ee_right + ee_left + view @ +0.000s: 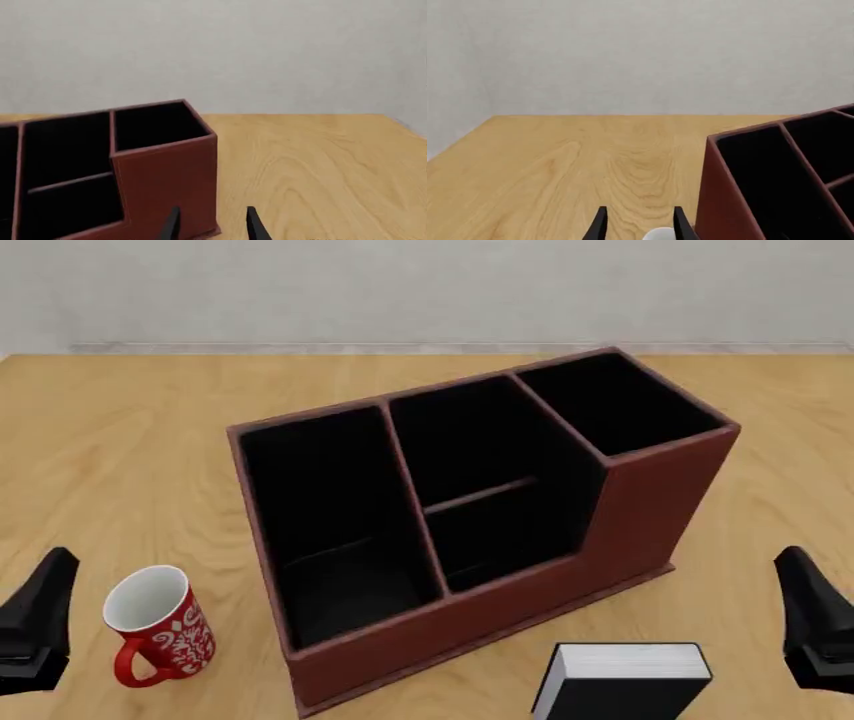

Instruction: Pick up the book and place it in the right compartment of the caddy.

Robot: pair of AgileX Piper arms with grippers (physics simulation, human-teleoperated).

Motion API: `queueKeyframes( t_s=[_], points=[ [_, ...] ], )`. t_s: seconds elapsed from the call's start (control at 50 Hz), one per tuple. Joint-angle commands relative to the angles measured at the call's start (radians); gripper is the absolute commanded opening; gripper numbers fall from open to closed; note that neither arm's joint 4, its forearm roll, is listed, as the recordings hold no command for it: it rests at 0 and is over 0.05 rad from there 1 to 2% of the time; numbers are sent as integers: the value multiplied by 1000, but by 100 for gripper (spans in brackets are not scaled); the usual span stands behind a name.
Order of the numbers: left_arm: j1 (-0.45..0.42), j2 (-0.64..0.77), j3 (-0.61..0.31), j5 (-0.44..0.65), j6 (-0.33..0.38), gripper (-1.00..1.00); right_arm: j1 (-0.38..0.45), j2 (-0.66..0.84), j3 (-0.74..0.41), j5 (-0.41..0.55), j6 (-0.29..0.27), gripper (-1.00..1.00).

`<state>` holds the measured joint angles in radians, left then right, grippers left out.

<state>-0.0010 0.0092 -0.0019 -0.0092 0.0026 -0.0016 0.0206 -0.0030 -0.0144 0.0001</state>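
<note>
Both grippers, left (38, 625) and right (814, 632), hang released, fingers apart, holding nothing. Book (625, 683) stands at 6 o'clock of the caddy (641, 510), nearer my right gripper, so it should reach. Right compartment (617, 402) sits at 1 o'clock, open upward.

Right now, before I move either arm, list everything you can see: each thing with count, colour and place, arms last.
caddy: one, reddish-brown with black lining, middle of the table, four sections, all showing only black lining.
right compartment: one, black-lined, the caddy's far right end, tallest walls.
book: one, black covers and white page edges, standing upright on the table near the front edge, just in front of the caddy's right end.
mug: one, red with white inside, upright on the table left of the caddy, near the left gripper.
table: one, light wood.
left gripper: one, black, low left, open, holding nothing.
right gripper: one, black, low right, open, holding nothing.
</note>
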Motion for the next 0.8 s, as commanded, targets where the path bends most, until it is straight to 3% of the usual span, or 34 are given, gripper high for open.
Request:
queueKeyframes(
  t_s=[0.02,0.32,0.38,0.56,0.8],
  points=[
    [-9,-6,-8,21,-4,100,12,-11,-32,71,-41,100],
    [-3,-8,-14,35,20,100,58,6,-287,422,-217,100],
    [1,-8,-19,38,15,100,58,20,-328,465,-229,100],
    [8,-8,-19,37,20,100,103,125,-495,632,-340,100],
    [-2,-8,-4,49,3,100,187,280,-659,838,-419,100]
  ],
)
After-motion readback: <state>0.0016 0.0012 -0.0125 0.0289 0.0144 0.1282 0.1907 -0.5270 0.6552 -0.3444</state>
